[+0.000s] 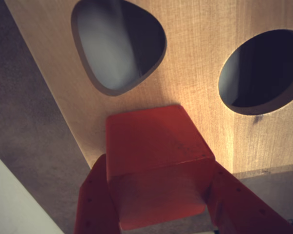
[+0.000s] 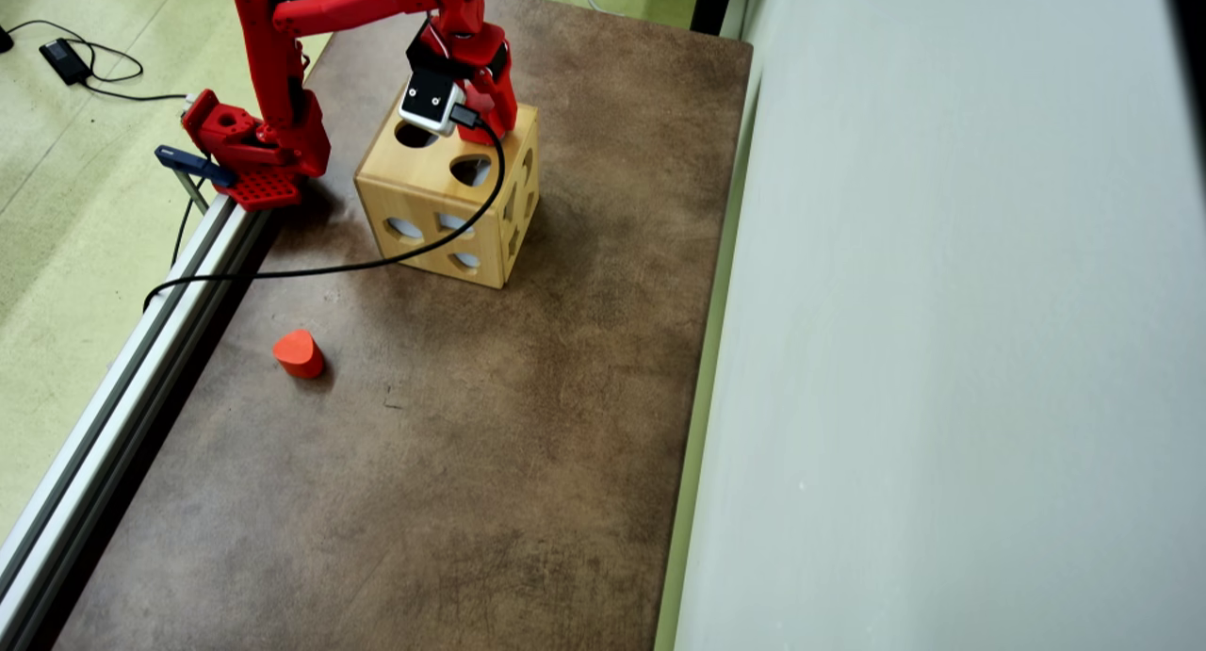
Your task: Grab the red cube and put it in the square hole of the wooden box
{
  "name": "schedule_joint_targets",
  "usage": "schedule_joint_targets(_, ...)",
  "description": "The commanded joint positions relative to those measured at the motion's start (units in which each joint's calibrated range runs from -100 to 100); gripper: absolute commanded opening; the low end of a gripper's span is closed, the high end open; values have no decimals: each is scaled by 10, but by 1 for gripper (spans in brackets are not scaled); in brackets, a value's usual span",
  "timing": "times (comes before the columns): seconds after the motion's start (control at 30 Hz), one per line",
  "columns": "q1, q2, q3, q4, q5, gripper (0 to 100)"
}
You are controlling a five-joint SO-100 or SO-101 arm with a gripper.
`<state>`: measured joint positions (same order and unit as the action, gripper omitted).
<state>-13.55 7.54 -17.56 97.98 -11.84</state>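
Note:
In the wrist view my gripper (image 1: 158, 163) is shut on the red cube (image 1: 151, 141), with a red finger (image 1: 95, 195) on each side. It holds the cube just over the top face of the wooden box (image 1: 195, 73), below the teardrop-like hole (image 1: 119, 44) and the round hole (image 1: 261, 70). The square hole does not show in either view. In the overhead view the gripper (image 2: 490, 114) is over the far right corner of the box (image 2: 443, 227); the cube is hidden under it.
An orange-red rounded block (image 2: 299, 353) lies on the brown mat in front of the box at the left. A black cable (image 2: 330, 269) runs from the wrist across the box. An aluminium rail (image 2: 122, 387) borders the left, a grey wall (image 2: 942, 349) the right.

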Motion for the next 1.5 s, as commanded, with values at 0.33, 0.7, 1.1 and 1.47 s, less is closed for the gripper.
schedule_joint_targets(0.33, -37, -4, -12, -2, 0, 3)
schedule_joint_targets(0.7, -35, -4, -8, -1, 34, 3)
schedule_joint_targets(1.1, -36, -10, -4, -1, 35, 3)
schedule_joint_targets(1.47, -32, -6, -3, -1, 34, 3)
